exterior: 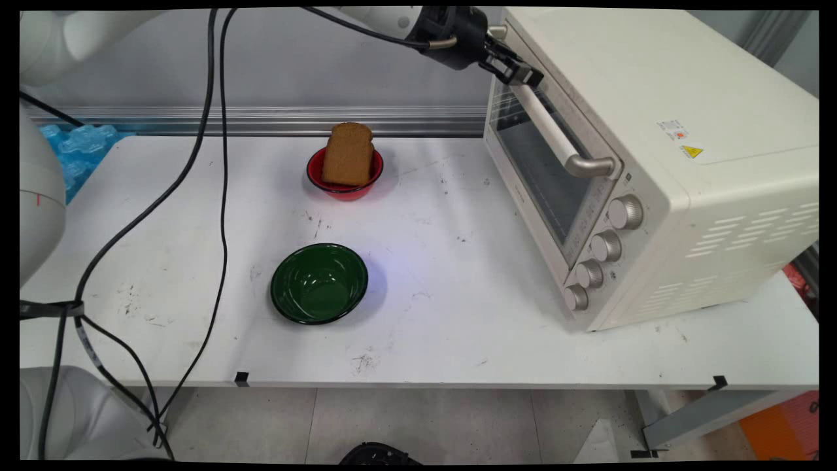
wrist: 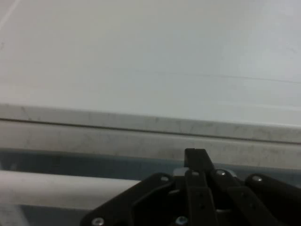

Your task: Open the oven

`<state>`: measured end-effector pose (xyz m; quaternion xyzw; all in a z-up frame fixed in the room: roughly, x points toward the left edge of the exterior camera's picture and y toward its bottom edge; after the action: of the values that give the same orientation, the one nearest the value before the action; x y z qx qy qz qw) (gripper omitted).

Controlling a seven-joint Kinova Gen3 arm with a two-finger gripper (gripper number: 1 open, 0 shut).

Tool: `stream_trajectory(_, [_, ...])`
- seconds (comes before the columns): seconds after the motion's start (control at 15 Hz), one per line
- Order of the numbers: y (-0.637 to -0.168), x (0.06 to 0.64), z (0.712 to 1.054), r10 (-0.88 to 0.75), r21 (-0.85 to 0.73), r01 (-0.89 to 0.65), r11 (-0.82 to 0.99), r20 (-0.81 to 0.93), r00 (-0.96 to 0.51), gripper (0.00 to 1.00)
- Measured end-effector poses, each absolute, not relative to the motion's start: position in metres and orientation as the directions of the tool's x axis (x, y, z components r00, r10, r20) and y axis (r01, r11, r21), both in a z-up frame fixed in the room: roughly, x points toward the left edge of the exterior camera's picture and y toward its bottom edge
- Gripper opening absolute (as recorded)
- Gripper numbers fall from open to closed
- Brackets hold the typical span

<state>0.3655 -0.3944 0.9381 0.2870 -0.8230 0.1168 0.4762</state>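
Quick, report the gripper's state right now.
Gripper: shut, fingers pressed together, holding nothing, right at the far end of the oven door handle on the toaster oven.

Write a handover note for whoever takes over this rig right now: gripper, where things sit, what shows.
Gripper: raised at the toaster oven's top front edge, at the far end of the door handle; fingers appear shut, gripping nothing visible.
Oven door: closed.
Slice of brown bread: leaning upright in the red bowl, far side of the table.
Green bowl: empty, nearer the table's front edge.
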Motion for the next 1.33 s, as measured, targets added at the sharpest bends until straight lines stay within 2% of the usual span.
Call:
stream_trajectory(0.93, [-0.376, 0.385, 0.934, -0.355, 0.066, -0.542, 0.838, 0.820, -0.449, 0.00])
stream_trajectory(1.33, [-0.370, 0.394, 0.922, -0.355, 0.054, -0.528, 0.848, 0.797, -0.489, 0.00])
